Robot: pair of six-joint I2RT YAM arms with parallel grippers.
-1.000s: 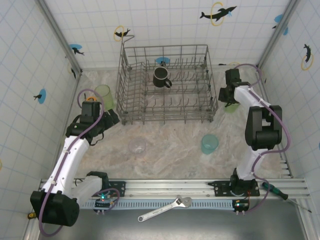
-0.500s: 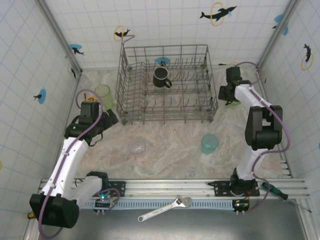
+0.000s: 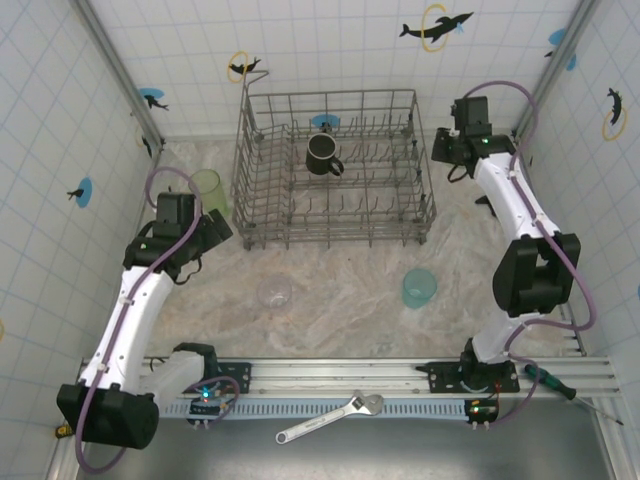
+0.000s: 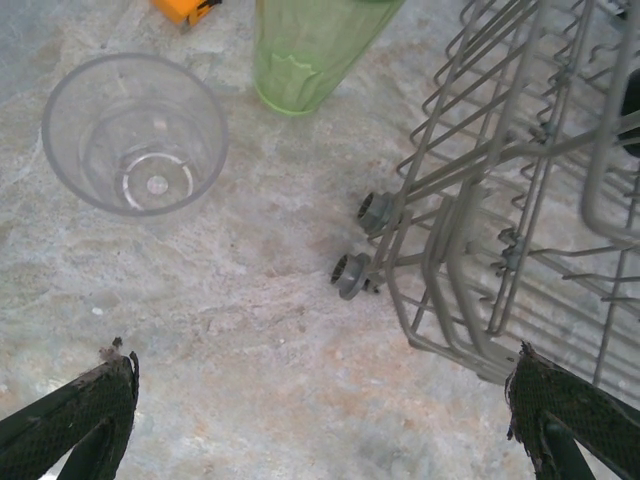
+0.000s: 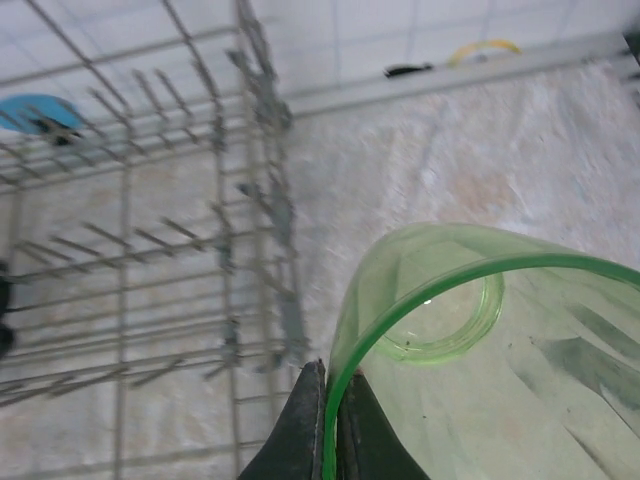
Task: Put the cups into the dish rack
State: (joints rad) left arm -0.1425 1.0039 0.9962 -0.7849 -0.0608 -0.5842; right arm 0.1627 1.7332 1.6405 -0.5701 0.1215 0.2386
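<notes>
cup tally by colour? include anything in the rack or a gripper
Light-green: 2, tabletop tumbler, held tumbler in right gripper
Teal: 1, teal tumbler
Black: 1, black mug in dish rack
Clear: 1, clear cup
Total: 5

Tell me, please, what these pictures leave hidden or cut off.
- Right wrist view: the held green tumbler, pinched at its rim by the right gripper, runs off the right and bottom edges.
- Left wrist view: the top edge cuts off the other green tumbler and the orange tape measure.
- Left wrist view: a dark sliver behind the dish rack wires, likely the black mug, is cut by the right edge.
</notes>
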